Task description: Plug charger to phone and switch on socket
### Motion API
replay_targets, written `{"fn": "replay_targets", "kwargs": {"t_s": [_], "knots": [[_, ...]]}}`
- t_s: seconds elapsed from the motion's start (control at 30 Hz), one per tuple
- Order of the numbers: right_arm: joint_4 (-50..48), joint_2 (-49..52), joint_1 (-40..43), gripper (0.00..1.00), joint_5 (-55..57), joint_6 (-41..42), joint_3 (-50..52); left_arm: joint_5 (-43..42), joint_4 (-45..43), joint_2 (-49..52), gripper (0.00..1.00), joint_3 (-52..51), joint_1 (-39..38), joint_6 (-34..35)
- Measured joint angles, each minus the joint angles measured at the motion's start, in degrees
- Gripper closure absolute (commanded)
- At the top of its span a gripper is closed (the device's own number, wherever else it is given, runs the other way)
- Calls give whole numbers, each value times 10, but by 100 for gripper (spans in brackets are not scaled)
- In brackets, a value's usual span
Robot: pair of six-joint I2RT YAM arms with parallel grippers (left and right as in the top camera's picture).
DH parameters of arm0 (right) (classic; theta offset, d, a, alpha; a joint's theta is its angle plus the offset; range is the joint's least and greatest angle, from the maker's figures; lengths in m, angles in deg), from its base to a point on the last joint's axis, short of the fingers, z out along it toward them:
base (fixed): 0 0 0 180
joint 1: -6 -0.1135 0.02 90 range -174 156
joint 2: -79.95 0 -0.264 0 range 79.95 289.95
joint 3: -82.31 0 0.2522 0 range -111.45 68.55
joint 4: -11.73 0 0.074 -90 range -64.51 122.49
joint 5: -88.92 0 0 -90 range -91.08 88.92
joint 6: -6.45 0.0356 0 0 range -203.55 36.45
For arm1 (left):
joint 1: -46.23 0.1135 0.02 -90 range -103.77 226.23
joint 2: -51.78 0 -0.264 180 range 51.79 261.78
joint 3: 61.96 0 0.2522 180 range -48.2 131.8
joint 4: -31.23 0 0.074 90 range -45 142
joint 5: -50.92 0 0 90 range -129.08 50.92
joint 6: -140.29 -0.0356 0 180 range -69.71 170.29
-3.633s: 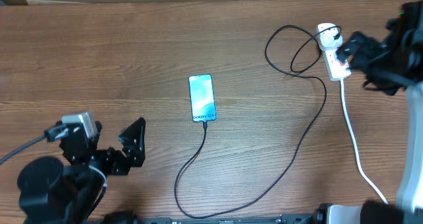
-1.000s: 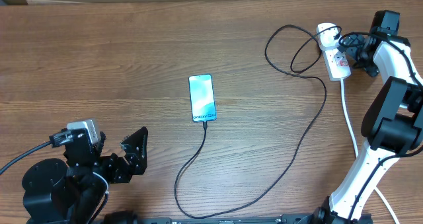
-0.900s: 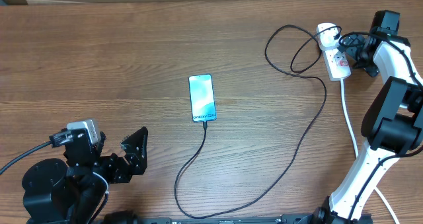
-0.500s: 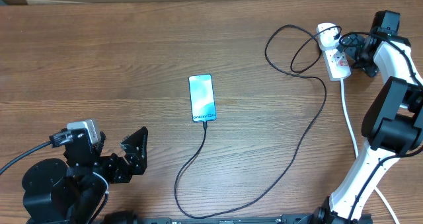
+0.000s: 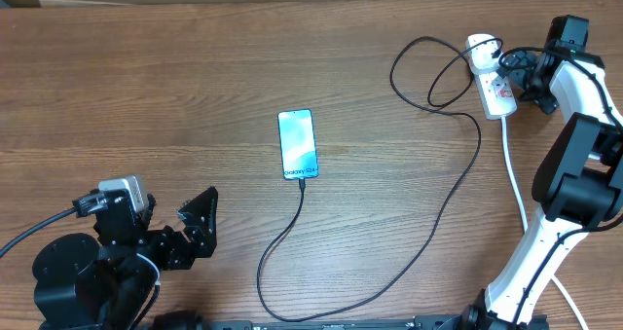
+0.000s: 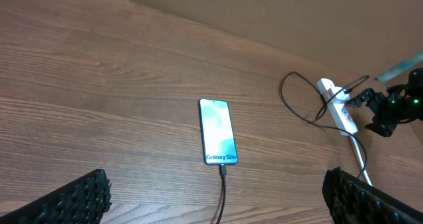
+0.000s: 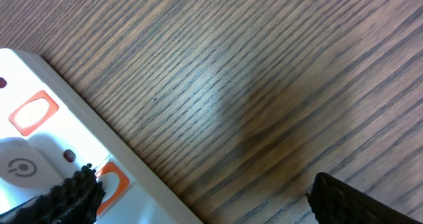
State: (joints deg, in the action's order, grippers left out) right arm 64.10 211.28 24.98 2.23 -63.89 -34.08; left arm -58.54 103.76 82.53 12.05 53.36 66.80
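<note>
We have the phone (image 5: 298, 144) flat in the middle of the worktop (image 5: 146, 87), screen lit, and the charger (image 5: 458, 189) is plugged into its near edge. The thin black cable swings right and up to the socket (image 5: 494, 87) at the far right. Our right gripper (image 5: 518, 77) is at the socket, fingers (image 7: 66, 201) spread, one just beside an orange switch (image 7: 112, 181) — touching or not, we cannot tell. Our left gripper (image 5: 198, 221) hangs near the left corner, well apart from the phone, spread wide and holding nothing.
</note>
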Motion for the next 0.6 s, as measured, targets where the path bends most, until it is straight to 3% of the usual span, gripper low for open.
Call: {"fn": "replay_targets", "kwargs": {"t_s": [0.6], "knots": [[4,0,0,0,-1,0,0,0,0,0,1,0,0,0]]}}
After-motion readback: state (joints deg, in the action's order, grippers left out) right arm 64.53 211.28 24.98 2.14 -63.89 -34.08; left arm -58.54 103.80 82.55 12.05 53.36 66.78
